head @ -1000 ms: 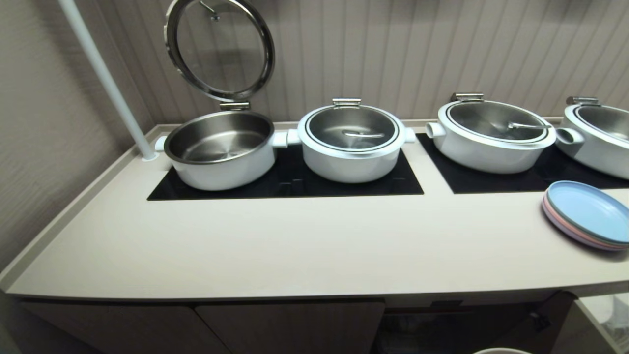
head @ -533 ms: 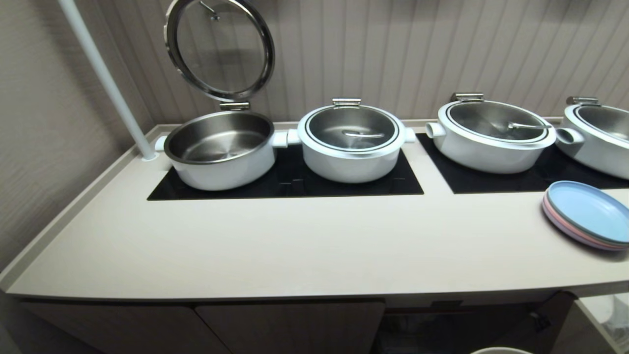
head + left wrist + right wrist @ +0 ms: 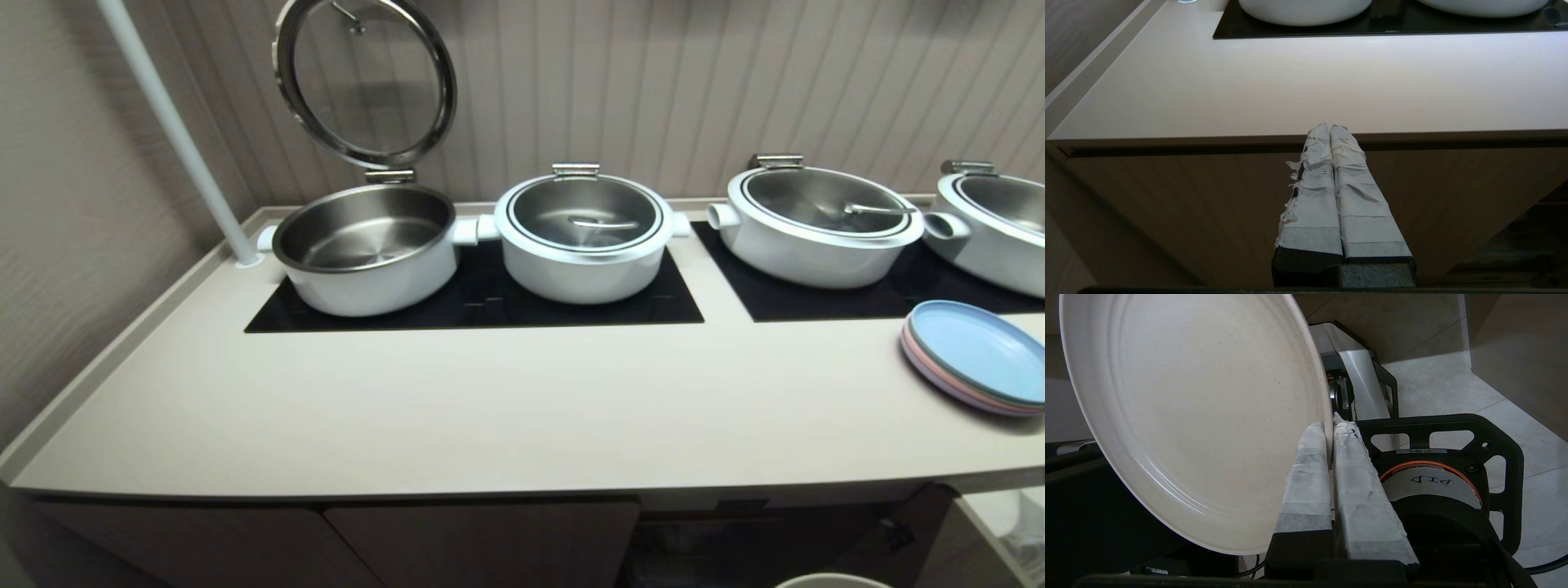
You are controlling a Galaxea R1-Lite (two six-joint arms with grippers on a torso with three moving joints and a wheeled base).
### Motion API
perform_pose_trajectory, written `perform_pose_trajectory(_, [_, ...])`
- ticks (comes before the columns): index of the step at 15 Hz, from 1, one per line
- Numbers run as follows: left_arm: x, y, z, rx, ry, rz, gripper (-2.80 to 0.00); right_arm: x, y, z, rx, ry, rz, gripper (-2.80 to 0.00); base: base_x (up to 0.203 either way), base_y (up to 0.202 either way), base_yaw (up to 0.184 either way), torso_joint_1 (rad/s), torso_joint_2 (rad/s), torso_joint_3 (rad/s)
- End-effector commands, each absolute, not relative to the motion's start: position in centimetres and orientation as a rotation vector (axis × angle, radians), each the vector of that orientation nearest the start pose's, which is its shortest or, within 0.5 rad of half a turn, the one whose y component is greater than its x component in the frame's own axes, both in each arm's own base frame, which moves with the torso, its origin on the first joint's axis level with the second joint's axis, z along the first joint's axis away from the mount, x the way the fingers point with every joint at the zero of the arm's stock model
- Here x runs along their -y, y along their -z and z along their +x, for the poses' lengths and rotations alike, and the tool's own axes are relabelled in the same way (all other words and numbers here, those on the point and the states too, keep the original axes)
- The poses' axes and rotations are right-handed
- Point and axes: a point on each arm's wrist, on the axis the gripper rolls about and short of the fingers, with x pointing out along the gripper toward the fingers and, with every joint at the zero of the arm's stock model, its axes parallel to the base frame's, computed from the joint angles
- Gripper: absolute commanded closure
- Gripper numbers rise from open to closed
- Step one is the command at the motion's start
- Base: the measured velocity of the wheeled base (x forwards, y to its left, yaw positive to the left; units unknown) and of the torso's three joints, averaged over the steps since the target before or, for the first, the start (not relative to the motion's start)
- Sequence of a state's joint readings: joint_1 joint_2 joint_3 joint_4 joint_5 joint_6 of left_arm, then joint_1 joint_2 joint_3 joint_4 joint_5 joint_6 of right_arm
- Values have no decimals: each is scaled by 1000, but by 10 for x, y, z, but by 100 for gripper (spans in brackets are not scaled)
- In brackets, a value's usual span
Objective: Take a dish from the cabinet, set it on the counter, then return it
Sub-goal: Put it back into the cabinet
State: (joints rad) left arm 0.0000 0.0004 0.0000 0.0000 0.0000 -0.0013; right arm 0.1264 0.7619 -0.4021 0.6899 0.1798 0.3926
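Observation:
The dish (image 3: 1200, 416), a cream-white plate, is tilted on edge, and my right gripper (image 3: 1329, 424) is shut on its rim. Only a sliver of the dish (image 3: 829, 582) shows at the bottom edge of the head view, below the front of the counter (image 3: 490, 408). The cabinet (image 3: 482, 543) under the counter has its left doors shut, while a dark open compartment (image 3: 735, 547) shows to the right. My left gripper (image 3: 1330, 127) is shut on nothing, parked in front of a cabinet door (image 3: 1188, 204) just below the counter (image 3: 1331, 81) edge.
Several white pots stand on black glass panels (image 3: 490, 314) at the back; the leftmost pot (image 3: 363, 245) has its lid raised. Stacked pastel plates (image 3: 976, 355) lie at the counter's right. A white pole (image 3: 175, 131) rises at the left. My own base (image 3: 1437, 486) sits behind the dish.

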Motion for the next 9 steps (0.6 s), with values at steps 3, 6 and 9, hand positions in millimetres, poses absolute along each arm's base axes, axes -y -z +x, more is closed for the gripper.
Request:
perform_pose_trajectory(3, [0, -75, -23, 0, 0, -2, 0, -7, -127, 23, -1101, -59, 394, 0, 0, 0, 0, 0, 0, 0])
perform_pose_trajectory(6, [0, -75, -23, 0, 0, -2, 0, -7, -127, 23, -1102, -56, 400, 0, 0, 0, 0, 0, 0, 0])
perform_pose_trajectory(9, [0, -75, -23, 0, 0, -2, 0, -7, -127, 23, -1104, -55, 402, 0, 0, 0, 0, 0, 0, 0])
